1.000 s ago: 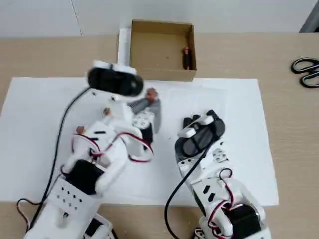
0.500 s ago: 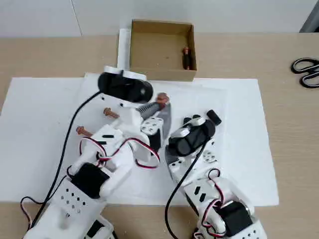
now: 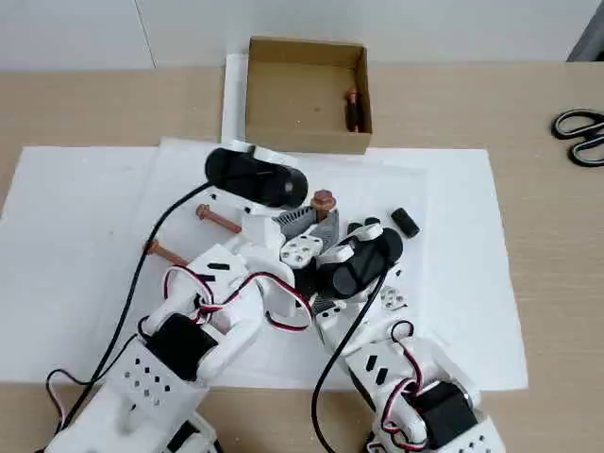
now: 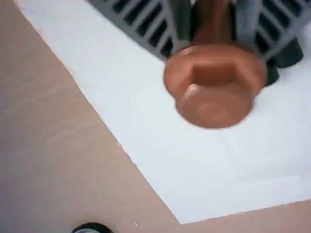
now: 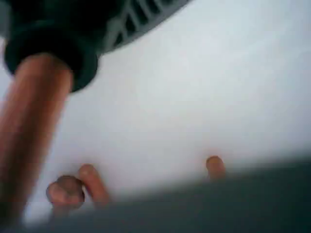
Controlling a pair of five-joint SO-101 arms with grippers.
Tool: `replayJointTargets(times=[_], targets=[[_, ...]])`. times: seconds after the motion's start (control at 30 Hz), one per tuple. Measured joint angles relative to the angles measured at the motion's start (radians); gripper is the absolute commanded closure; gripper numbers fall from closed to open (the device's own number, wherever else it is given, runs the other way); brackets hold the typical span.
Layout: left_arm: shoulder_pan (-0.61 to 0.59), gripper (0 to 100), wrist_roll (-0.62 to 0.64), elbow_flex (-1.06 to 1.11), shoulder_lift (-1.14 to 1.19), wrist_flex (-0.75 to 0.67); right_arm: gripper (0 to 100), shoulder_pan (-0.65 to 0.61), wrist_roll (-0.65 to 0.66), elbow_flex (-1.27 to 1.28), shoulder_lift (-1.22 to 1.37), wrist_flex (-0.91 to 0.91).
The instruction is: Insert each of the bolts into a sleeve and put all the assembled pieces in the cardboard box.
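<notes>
Copper bolt point(image 4: 214, 87) between grey fingers point(image 4: 141, 19)

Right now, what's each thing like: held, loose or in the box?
Left gripper: shut on held bolt.
Right gripper: shut on held sleeve, at that bolt's shaft.
Other bolts: loose on paper.
Spare sleeve: loose on paper.
Cardboard box: open, one assembled piece inside.

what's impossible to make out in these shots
how deep the bolt sits in the sleeve: blurred in the right wrist view, covered by the right arm's wrist camera in the high view
the piece in the cardboard box: too small in the high view to separate bolt from sleeve
the scissors: cut off by the high view's right edge
loose bolts, right wrist view: partly behind a dark blurred shape
</notes>
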Motion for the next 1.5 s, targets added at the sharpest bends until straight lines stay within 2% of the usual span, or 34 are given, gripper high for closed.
replayJointTargets(times=[0.37, 0.67, 0.8, 0.93, 1.03, 1.2, 1.3, 1.4, 1.5], targets=[[0.003, 100, 0.0, 0.051, -0.008, -0.002, 99.5, -0.003, -0.002, 0.002, 0.002, -0.018], [0.009, 100, 0.0, 0.051, -0.017, 0.152, 99.5, -0.003, -0.003, 0.006, 0.003, -0.018], [0.009, 99, 0.0, 0.051, -0.017, 0.176, 99.5, -0.003, -0.003, 0.006, 0.003, -0.018], [0.011, 86, -0.04, 0.051, -0.018, 0.192, 99.5, -0.005, -0.003, 0.006, 0.003, -0.018], [0.005, 76, -0.014, 0.023, -0.015, 0.275, 99.5, -0.002, -0.002, 0.006, 0.002, -0.018], [-0.005, 74, 0.02, -0.106, -0.017, 0.433, 99.5, 0.0, -0.002, 0.008, 0.002, -0.018], [-0.077, 74, 0.029, -0.196, -0.017, 0.539, 99.5, -0.003, -0.002, 0.008, 0.002, -0.018], [-0.206, 74, 0.025, -0.292, -0.017, 0.654, 99.5, 0.025, -0.002, 0.008, 0.002, -0.018], [-0.384, 74, -0.068, -0.382, -0.017, 0.761, 99.5, 0.068, -0.002, 0.008, 0.002, -0.018]])
